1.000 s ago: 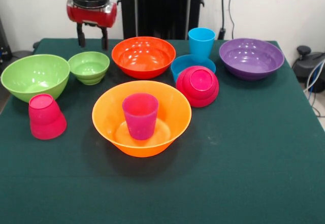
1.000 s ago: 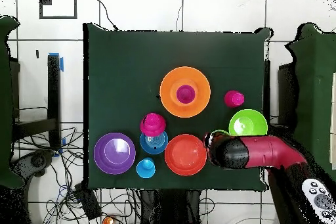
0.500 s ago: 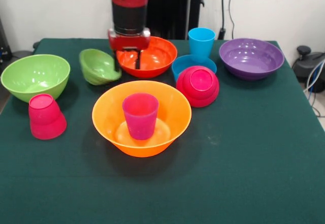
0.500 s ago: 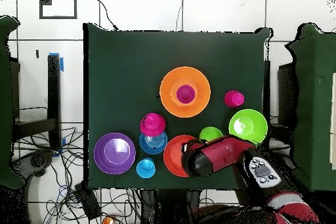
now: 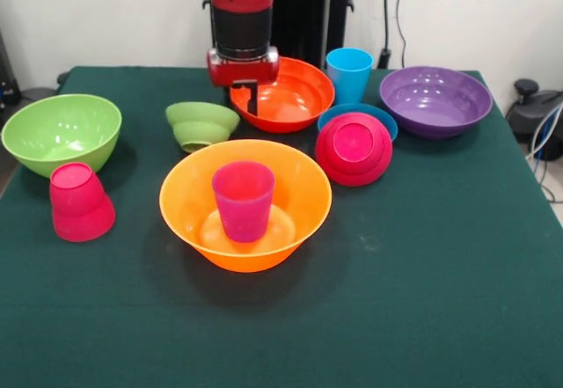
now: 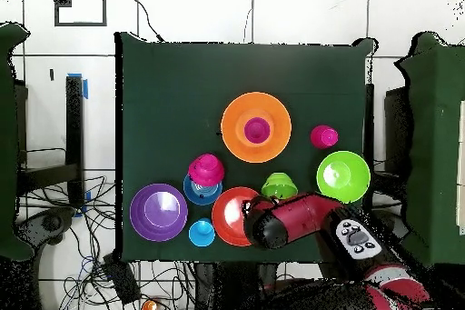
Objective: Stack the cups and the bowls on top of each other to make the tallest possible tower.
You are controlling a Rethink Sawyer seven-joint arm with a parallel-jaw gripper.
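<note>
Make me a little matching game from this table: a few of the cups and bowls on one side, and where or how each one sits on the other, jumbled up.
Things:
1. purple-magenta cup
2. red-pink cup
3. pink-red small bowl
4. small lime green bowl

Places or states:
A. upside down, leaning on the blue bowl
B. upright inside the large orange bowl
C. tipped on its side on the cloth
D. upside down beside the large lime green bowl

Pairs: 1-B, 2-D, 3-A, 4-C
</note>
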